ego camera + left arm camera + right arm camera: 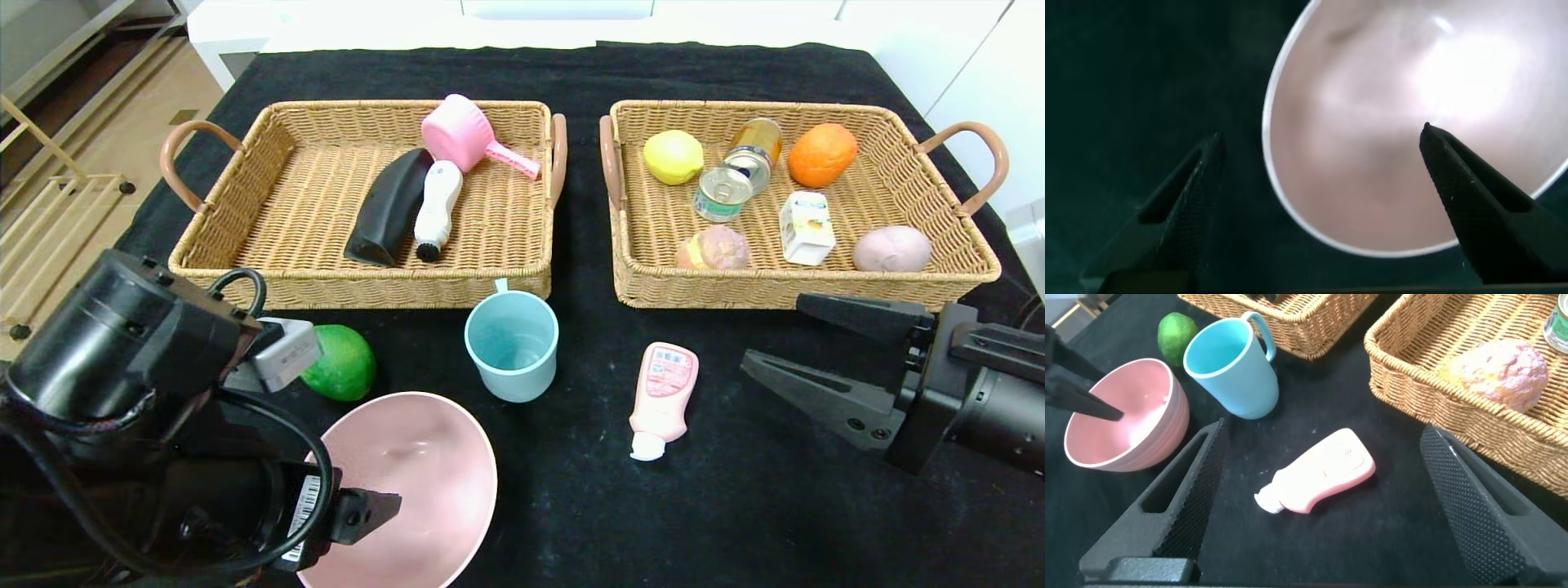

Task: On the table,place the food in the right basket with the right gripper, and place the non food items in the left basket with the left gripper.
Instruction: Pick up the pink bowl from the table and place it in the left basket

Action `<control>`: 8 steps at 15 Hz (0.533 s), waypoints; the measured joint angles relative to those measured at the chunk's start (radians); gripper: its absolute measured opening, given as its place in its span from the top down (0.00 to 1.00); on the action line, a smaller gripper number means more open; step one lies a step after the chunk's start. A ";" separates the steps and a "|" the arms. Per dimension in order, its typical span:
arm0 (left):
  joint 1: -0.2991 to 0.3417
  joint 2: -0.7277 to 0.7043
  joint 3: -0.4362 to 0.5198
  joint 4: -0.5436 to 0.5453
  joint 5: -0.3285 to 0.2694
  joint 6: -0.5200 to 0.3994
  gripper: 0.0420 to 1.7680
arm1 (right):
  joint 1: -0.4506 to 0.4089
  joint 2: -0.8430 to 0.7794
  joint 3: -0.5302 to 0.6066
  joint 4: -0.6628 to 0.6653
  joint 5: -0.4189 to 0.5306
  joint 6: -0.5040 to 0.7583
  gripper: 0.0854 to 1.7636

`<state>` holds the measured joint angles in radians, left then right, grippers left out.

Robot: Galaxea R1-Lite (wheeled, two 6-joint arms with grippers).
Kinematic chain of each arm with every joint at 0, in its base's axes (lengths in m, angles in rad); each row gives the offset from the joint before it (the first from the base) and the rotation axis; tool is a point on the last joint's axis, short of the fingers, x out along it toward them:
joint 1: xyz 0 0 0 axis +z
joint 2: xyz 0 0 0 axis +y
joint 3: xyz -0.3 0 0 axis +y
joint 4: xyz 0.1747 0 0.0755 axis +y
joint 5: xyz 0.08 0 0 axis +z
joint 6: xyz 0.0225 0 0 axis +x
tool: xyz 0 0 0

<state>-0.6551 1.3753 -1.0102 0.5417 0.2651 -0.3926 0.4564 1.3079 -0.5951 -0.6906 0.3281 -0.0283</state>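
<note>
bright, even overhead light – glare inside the pink bowl [1404,122], its close-up soft, blurred.

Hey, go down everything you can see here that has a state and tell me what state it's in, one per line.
Left gripper: open, one finger over the pink bowl's rim.
Right gripper: open, empty, near the right basket.
Pink bowl: upright on the table, empty.
Blue mug: upright, empty.
Pink bottle: lying down, capped.
Green fruit: on the table, outside both baskets.
Carton: lying in the right basket.
Can: on its side.
</note>
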 joint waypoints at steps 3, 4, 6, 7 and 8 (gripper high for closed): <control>0.000 0.024 0.051 -0.079 0.039 0.000 0.03 | -0.005 0.000 -0.001 0.000 0.000 0.000 0.03; 0.000 0.030 0.061 -0.081 0.045 0.001 0.03 | -0.006 0.000 -0.002 0.000 0.001 0.000 0.03; 0.000 0.037 0.069 -0.082 0.050 0.003 0.03 | -0.007 0.001 -0.002 0.001 0.001 0.000 0.03; 0.000 0.039 0.070 -0.085 0.050 0.003 0.03 | -0.007 0.002 -0.001 0.000 0.001 0.000 0.03; -0.001 0.040 0.071 -0.085 0.049 0.004 0.03 | -0.007 0.002 -0.001 0.000 0.001 0.000 0.03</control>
<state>-0.6557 1.4157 -0.9396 0.4564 0.3145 -0.3881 0.4491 1.3100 -0.5964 -0.6902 0.3294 -0.0283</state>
